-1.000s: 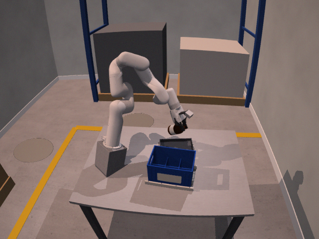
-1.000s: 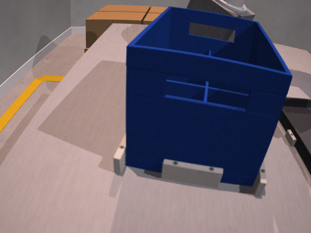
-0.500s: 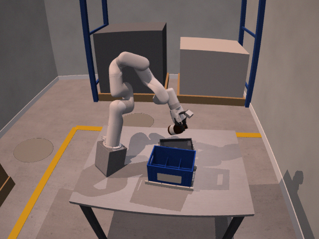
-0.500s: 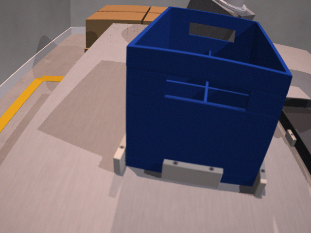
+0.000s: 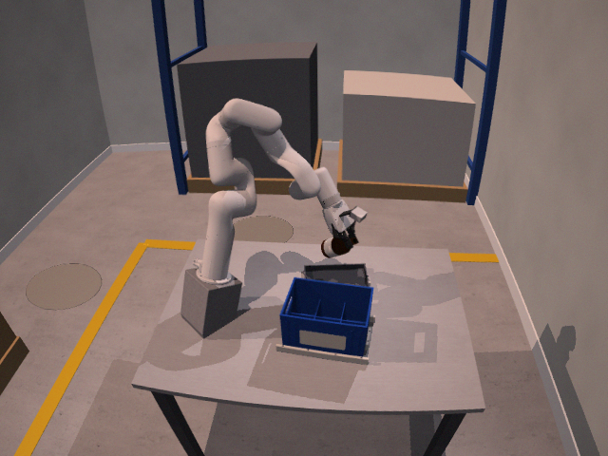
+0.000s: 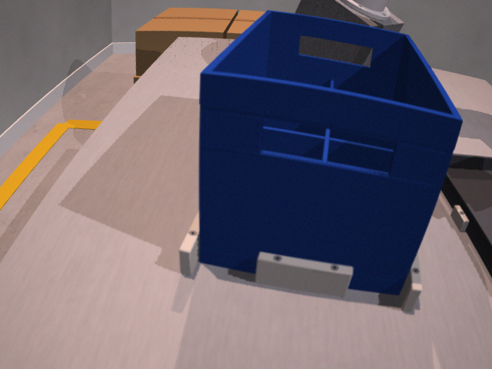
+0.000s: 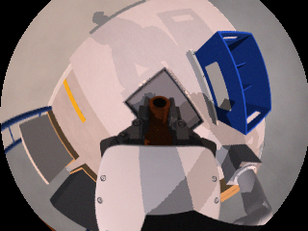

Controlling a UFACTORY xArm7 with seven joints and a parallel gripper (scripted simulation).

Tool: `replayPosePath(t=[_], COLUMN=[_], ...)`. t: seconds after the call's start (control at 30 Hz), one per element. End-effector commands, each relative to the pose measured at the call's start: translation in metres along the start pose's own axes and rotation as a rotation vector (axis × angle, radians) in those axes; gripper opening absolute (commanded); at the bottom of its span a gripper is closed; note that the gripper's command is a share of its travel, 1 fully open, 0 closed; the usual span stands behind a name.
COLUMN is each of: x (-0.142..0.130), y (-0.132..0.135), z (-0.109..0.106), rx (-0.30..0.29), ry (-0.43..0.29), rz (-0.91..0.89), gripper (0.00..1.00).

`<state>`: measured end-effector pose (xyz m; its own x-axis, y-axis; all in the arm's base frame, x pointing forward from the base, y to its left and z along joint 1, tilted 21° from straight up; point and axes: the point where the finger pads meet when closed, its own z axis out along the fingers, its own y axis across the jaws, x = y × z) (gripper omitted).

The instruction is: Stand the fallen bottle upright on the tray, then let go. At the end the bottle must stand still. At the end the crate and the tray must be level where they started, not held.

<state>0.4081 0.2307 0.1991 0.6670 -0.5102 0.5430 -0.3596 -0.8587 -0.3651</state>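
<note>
My gripper (image 5: 345,240) (image 7: 159,104) is shut on the dark brown bottle (image 5: 332,248) (image 7: 156,111) and holds it in the air, tilted, with its pale end toward the lower left in the top view. It hangs above the far edge of the dark grey tray (image 5: 335,275) (image 7: 165,84), which lies flat on the table behind the crate. The blue crate (image 5: 326,321) (image 6: 317,214) (image 7: 239,80) with inner dividers stands in front of the tray and is empty. The bottle and gripper do not show in the exterior view.
Pale stop blocks (image 6: 304,274) (image 5: 321,351) hold the crate's base on the table (image 5: 417,377). The arm's grey pedestal (image 5: 210,305) stands at the table's left. Two large boxes (image 5: 408,127) and blue rack posts (image 5: 169,98) stand behind the table.
</note>
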Motion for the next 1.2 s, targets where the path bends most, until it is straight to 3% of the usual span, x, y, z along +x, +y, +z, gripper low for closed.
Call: replayPosePath(t=[0.0,0.43,1.17], x=[0.0016,-0.0009,-0.0018], y=[-0.0014,0.0016,0.0029], z=[-0.0013,0.0015,0.0028], rx=[0.003,-0.004,-0.007], ry=[0.025,0.099,0.110], rz=[0.003,-0.001,-0.003], gripper=[0.00,0.00,0.00])
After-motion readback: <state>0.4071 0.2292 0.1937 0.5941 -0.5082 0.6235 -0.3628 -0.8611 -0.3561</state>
